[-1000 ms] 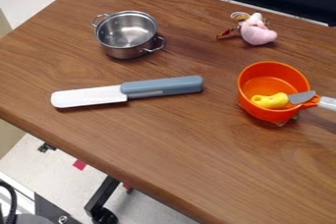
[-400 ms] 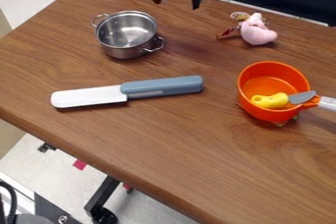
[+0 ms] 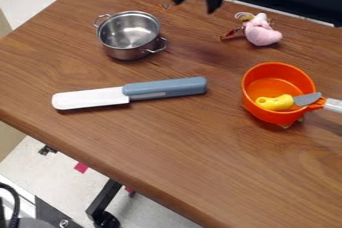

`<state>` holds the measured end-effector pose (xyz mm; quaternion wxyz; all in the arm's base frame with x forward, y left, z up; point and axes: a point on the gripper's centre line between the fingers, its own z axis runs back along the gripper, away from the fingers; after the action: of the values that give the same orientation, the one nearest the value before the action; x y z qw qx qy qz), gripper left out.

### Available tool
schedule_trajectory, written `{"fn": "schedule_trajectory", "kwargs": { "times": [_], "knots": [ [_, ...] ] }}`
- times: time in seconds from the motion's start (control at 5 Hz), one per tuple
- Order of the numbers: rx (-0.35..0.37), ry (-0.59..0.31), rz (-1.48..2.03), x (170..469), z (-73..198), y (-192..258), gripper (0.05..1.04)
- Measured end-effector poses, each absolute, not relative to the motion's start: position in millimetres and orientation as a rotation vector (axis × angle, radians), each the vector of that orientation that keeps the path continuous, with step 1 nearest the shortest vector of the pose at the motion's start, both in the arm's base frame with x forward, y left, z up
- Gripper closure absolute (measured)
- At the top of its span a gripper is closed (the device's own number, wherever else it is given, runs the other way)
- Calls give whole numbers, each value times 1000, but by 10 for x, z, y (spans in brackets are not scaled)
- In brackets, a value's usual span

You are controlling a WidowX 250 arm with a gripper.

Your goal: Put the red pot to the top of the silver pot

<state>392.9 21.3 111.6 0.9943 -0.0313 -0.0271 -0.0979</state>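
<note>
Gripper (image 3: 196,5): black, hanging into the view from the top edge, over the table's far side; its 2 fingers stand wide apart, tips down; it is well apart from the red pot
Silver pot (image 3: 125,52): upright on the table, on the picture's left, nearer the camera than the gripper; 2 loop handles, at opposite sides of the rim; the inside shows bare metal
Pink toy (image 3: 262,35): lying near the table's far edge, to the picture's right of the gripper; beyond the red pot, apart from it
Red pot (image 3: 270,116): orange-red, on the picture's right, well apart from the silver pot; open side up, its pale-ended handle (image 3: 333,105) pointing to the right edge; something pale tan peeks out under its base
Toy knife (image 3: 275,103): yellow grip inside the red pot, grey blade lying across the rim by the handle
Spatula (image 3: 165,88): flat on the table, left of the red pot and nearer the camera than the silver pot; white blade to the left, blue-grey grip to the right
Table (image 3: 180,152): brown wood grain; a black leg (image 3: 105,196) with a wheel shows below its near edge
</note>
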Motion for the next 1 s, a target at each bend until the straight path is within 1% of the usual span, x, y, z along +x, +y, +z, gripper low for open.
{"fn": "schedule_trajectory", "kwargs": {
  "times": [0.2,0.4,0.6,1.0],
  "knots": [
    [-43,-50,-374,3918,1058,-76,84],
    [-44,-44,-528,3876,987,-350,84],
    [-37,-49,-588,3816,829,-547,84],
    [1,-56,-626,3782,769,-761,84]
  ]
}}
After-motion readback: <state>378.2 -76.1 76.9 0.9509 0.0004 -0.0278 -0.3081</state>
